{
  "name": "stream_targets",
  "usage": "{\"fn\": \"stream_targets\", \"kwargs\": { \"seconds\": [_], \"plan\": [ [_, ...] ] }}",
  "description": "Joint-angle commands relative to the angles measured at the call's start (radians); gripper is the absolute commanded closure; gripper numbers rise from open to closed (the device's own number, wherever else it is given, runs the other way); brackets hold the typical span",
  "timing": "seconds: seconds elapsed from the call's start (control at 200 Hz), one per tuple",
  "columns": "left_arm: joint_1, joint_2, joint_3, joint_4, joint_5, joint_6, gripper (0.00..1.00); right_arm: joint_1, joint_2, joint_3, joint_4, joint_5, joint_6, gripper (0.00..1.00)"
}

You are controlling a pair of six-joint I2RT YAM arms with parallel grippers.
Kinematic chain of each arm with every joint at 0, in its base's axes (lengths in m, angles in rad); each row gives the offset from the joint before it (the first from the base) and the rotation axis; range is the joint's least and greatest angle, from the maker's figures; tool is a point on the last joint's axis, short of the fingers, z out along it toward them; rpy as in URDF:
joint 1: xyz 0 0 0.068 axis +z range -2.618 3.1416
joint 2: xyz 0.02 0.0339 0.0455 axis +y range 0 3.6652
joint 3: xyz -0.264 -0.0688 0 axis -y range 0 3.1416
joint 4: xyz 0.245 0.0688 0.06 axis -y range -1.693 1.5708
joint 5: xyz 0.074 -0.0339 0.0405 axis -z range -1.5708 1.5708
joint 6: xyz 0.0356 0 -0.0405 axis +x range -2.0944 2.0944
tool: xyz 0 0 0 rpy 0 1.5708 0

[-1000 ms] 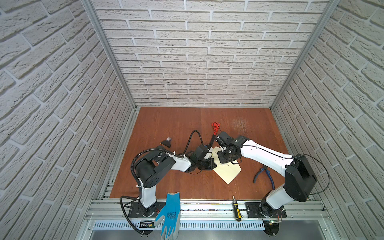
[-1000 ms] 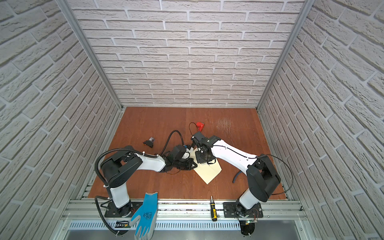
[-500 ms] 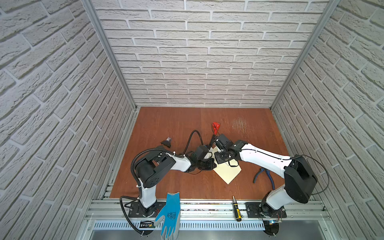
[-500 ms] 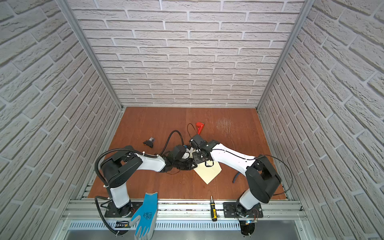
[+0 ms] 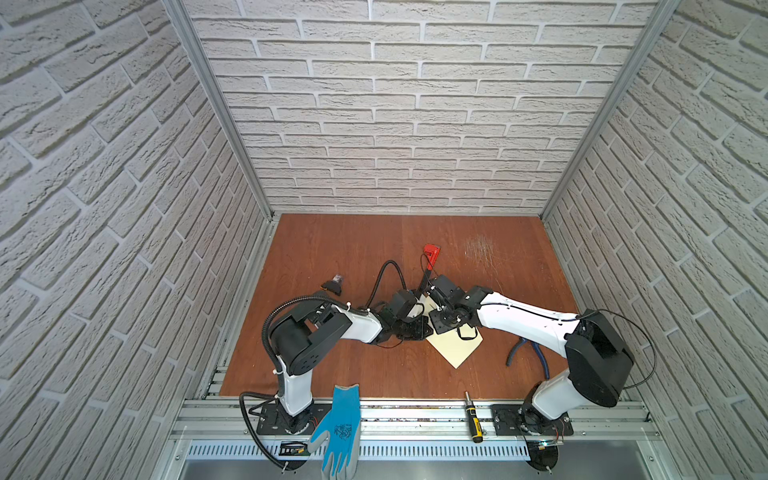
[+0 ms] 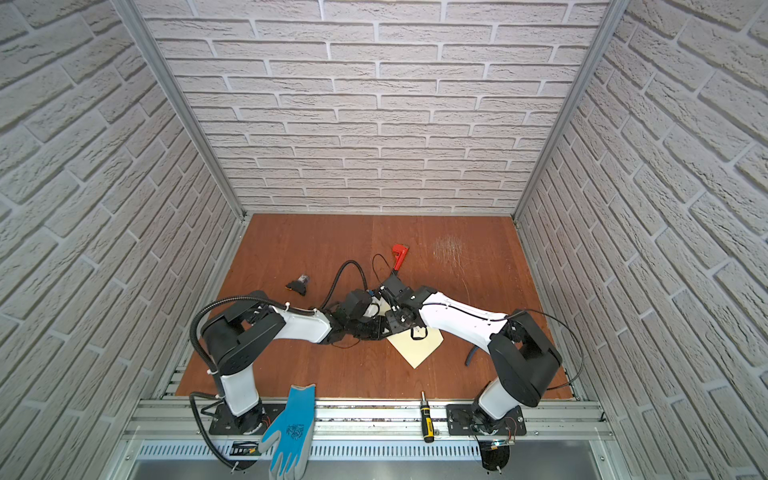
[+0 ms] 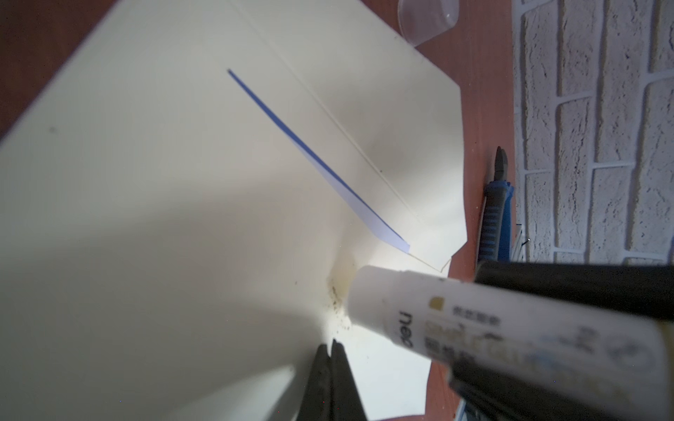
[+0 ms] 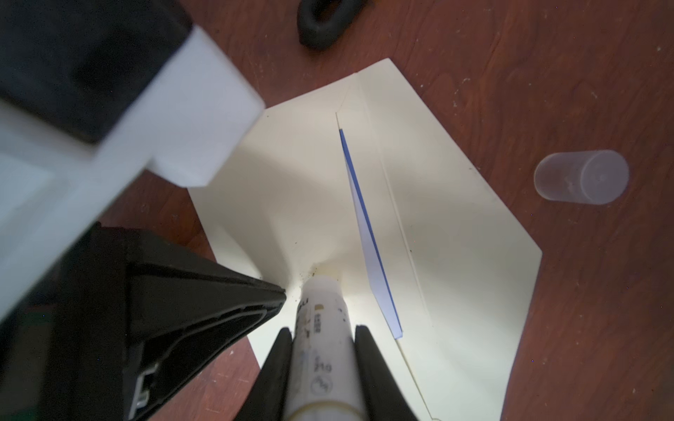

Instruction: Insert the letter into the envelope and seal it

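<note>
Brown wood makes the table (image 5: 332, 249), and the cream envelope (image 5: 457, 345) lies flat on it near the middle, between the two arms. The letter (image 8: 372, 248) is tucked inside the envelope. Only a thin white strip with a blue edge peeks out by the fold of the open flap. The right gripper (image 8: 322, 331) squeezes a white glue stick (image 8: 324, 302), with one finger on each side. The tip of the glue stick touches the envelope, and the paper there has small dirty specks. The left gripper (image 7: 330, 350) has its fingers pressed together, and their tips touch the envelope just beside the glue stick. I cannot tell if any paper is caught between them. A clear cap (image 8: 583, 176) stands upright near the envelope. Pliers (image 7: 496, 215) with blue handles lie beside the envelope too.
</note>
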Motion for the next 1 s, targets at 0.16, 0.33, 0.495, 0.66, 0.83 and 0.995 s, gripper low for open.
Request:
{"fn": "stream_targets", "kwargs": {
  "seconds": [0.16, 0.33, 0.495, 0.66, 0.83, 0.995],
  "plan": [
    [0.01, 0.063, -0.024, -0.161, -0.06, 0.011, 1.0, 0.038, 0.028, -0.014, 0.042, 0.065, -0.021, 0.95],
    [0.012, 0.064, -0.023, -0.167, -0.059, 0.014, 1.0, 0.057, 0.072, -0.001, 0.028, 0.108, -0.025, 0.95],
    [0.013, 0.062, -0.024, -0.172, -0.062, 0.017, 1.0, 0.062, 0.099, 0.001, 0.014, 0.14, -0.022, 0.95],
    [0.014, 0.062, -0.018, -0.184, -0.061, 0.024, 1.0, 0.062, 0.123, 0.0, -0.003, 0.178, -0.019, 0.95],
    [0.016, 0.058, -0.012, -0.198, -0.064, 0.028, 1.0, 0.062, 0.153, -0.003, -0.002, 0.19, -0.014, 0.95],
    [0.02, 0.056, -0.009, -0.208, -0.064, 0.032, 1.0, 0.062, 0.185, -0.004, 0.0, 0.193, -0.012, 0.95]
  ]
}}
